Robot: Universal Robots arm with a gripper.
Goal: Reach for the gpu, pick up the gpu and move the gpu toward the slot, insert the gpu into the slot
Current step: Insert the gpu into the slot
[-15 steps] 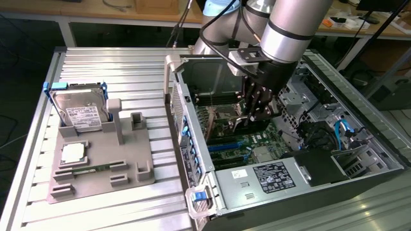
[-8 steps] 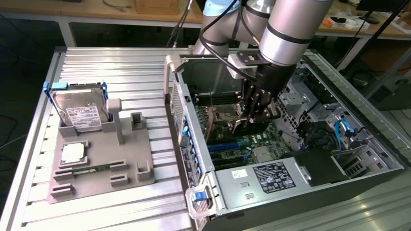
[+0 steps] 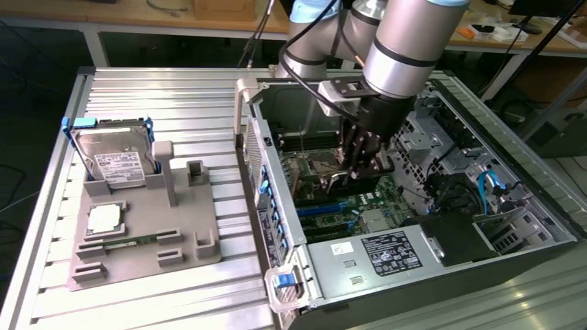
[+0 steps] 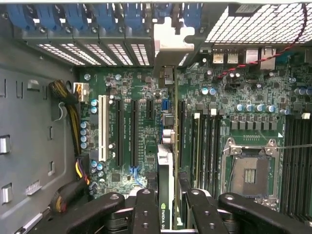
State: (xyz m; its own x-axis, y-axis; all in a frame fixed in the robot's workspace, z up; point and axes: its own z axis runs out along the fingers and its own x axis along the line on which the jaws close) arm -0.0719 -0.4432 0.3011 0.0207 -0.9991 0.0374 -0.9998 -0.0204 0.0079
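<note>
End effector [image 4: 168, 214] pinches the black gpu [image 4: 165, 170] card edge-on, low over the green motherboard [image 4: 146, 83] inside the open grey computer case [image 3: 252, 137]. The long blue plastic slot [image 3: 314, 207] is just beside it; seating depth can't be told. Judgement: hold the card upright with its edge parallel to the groove, and press evenly.

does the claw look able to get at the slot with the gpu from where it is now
Likely yes: the claw holds the gpu edge-on inside the open case, above the motherboard, and no cable shows between the card and the slot.
</note>
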